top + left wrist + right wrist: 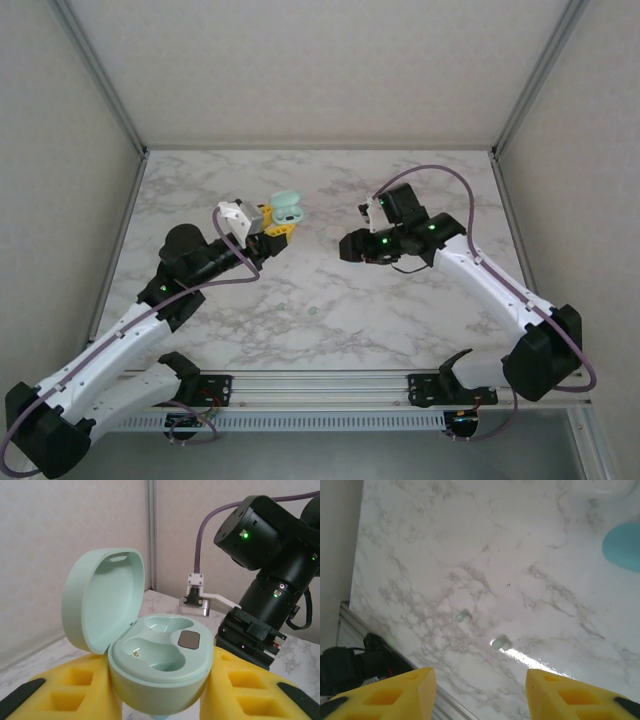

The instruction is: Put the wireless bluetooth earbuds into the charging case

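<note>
My left gripper (281, 226) is shut on the mint-green charging case (160, 660), its yellow fingers (80, 690) pressing both sides. The case is held above the table with its lid (102, 597) swung open, and both wells are empty. Two small mint-green earbuds lie on the marble: one earbud (500, 642) and another earbud (462, 615), a short way apart. My right gripper (479, 676) hangs above them, open, with nothing between its yellow fingers. From above, the right gripper (352, 246) faces the held case (288, 208) across a gap.
The marble table (400, 320) is walled on three sides by panels with metal posts. A rail (320, 385) runs along the near edge, also seen below the right gripper. A teal-blue rounded shape (624, 545) is cut off at the right wrist view's edge.
</note>
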Robot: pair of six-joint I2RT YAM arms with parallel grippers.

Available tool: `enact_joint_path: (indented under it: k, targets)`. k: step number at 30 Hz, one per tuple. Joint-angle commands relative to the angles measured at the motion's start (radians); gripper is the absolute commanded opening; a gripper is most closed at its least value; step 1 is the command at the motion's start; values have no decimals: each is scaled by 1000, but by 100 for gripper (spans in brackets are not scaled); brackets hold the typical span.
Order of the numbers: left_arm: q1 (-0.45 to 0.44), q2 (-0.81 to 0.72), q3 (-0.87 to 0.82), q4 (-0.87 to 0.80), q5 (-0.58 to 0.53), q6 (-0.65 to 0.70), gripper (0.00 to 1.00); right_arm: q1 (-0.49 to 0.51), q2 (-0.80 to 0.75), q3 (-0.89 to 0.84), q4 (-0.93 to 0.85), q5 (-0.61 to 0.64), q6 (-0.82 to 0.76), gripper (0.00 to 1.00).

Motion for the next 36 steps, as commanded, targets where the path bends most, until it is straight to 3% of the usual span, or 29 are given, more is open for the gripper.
enact_joint_path:
  k: [1,7,19,27,31,36]
  targets:
    - [53,-46,-36,-10,6,-36,22,29,40,6,-65,24,-10,50]
    - [114,-122,-98,2,-13,-79,21,99,101,4,-78,69,7,50]
    - [116,-240,-97,-109,-74,-57,23,267,290,18,-51,93,42,43]
    - [116,-247,-67,-152,-69,-35,24,338,481,124,-111,166,32,40]
    - [116,-252,-62,-166,-62,-31,24,357,509,122,-73,176,116,49]
    - [116,-254,-66,-167,-63,-29,24,361,540,133,-78,195,167,48]
